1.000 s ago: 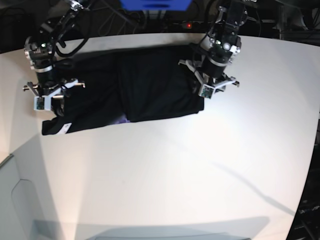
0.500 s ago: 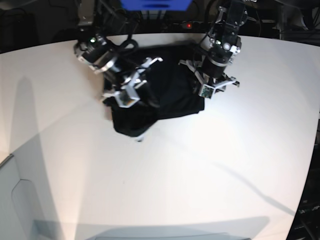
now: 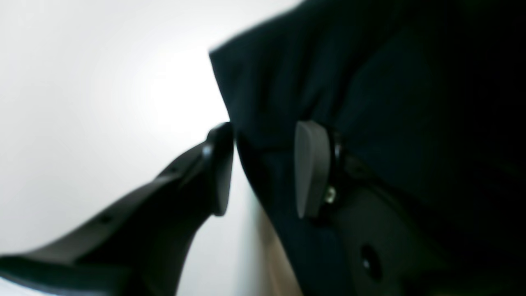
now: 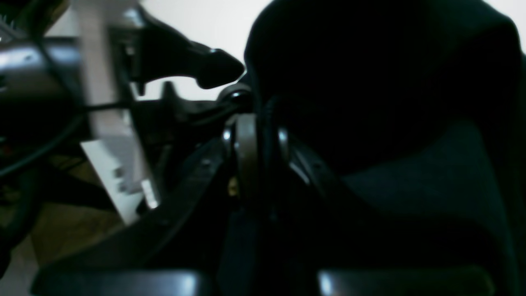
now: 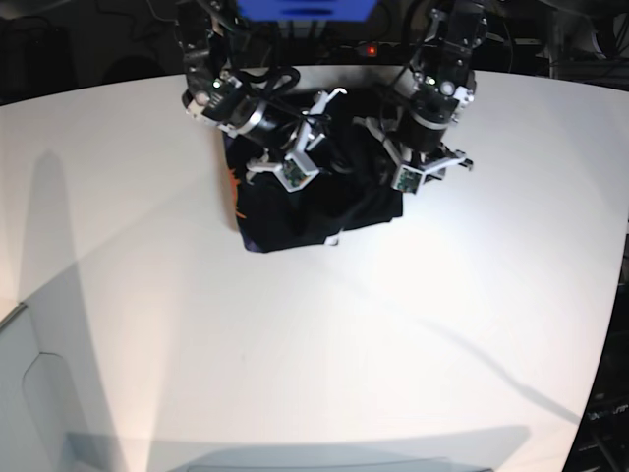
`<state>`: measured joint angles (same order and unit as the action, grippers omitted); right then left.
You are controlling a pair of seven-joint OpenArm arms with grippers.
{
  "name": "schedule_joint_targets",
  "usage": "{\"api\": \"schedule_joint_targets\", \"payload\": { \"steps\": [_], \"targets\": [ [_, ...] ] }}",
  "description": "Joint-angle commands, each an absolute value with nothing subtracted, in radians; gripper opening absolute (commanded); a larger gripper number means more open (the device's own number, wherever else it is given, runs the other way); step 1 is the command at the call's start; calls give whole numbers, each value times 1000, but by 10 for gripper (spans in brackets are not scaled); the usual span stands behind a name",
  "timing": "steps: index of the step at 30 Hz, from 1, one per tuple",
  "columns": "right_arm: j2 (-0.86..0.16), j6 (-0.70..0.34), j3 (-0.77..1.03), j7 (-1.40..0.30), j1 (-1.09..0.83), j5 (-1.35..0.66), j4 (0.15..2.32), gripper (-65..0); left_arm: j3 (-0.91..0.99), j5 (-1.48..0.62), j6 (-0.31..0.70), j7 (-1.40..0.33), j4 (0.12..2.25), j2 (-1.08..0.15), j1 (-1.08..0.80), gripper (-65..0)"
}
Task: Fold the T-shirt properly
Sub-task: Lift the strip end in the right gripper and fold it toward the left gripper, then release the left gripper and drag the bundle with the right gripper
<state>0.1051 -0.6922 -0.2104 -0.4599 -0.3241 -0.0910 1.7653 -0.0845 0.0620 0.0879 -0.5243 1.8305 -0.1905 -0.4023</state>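
White table [image 5: 295, 344]; T-shirt [image 5: 324, 211] bunched, print mostly hidden. R fingers [image 4: 242, 152] pinch cloth; L fingers [image 3: 312, 164] apart astride hem.

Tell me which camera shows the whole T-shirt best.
The base view: the T-shirt appears as one bundle on the table, with a bit of orange print at its edge. Both wrist views show blurred black cloth beside the fingers.

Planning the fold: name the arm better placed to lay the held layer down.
Right, probably: the right gripper is shut on the large black cloth T-shirt; the left gripper only straddles its edge, jaws apart.
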Motion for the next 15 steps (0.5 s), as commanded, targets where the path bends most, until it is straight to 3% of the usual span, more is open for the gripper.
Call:
{"api": "schedule_joint_targets", "payload": {
  "steps": [1,7,15],
  "targets": [
    [113,-698,-214,-433,-308,-116,1784,-650,-67,65,82,-498,1883,-193,-415,-408],
    [111,-698,-214,-433,-297,-114,1787,-650,120,65,88,-498,1966,-124,-472,-407],
    [122,-698,-285,-441,-263,-114,1816,-650,217,64,91,-498,1794,-70,-423,-407]
  ]
}}
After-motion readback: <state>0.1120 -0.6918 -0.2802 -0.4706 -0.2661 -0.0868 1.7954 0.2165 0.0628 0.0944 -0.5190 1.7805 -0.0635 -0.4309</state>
